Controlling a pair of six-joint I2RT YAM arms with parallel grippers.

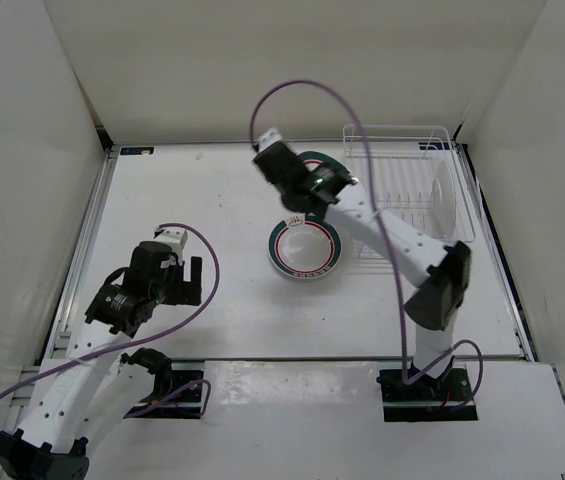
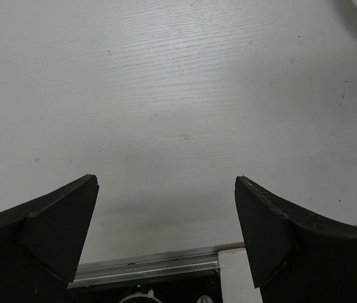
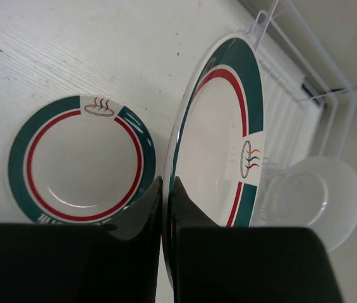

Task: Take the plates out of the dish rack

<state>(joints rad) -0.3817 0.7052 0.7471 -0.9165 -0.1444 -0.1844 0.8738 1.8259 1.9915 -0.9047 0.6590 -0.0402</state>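
I hold a green-and-red banded plate (image 3: 219, 126) on edge near the dish rack (image 3: 304, 79), my right gripper (image 3: 164, 189) clamped on its rim, a matching plate (image 3: 80, 165) flat on the table (image 1: 192, 190) nearby; so thin a pinch could let it swing, slip and strike that plate.

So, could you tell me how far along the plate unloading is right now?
Roughly a third done. One banded plate lies flat on the table left of the dish rack. The right gripper is shut on a second banded plate, held on edge beside the rack. One pale plate stands in the rack, not yet unloaded. The left gripper hangs open over bare table.
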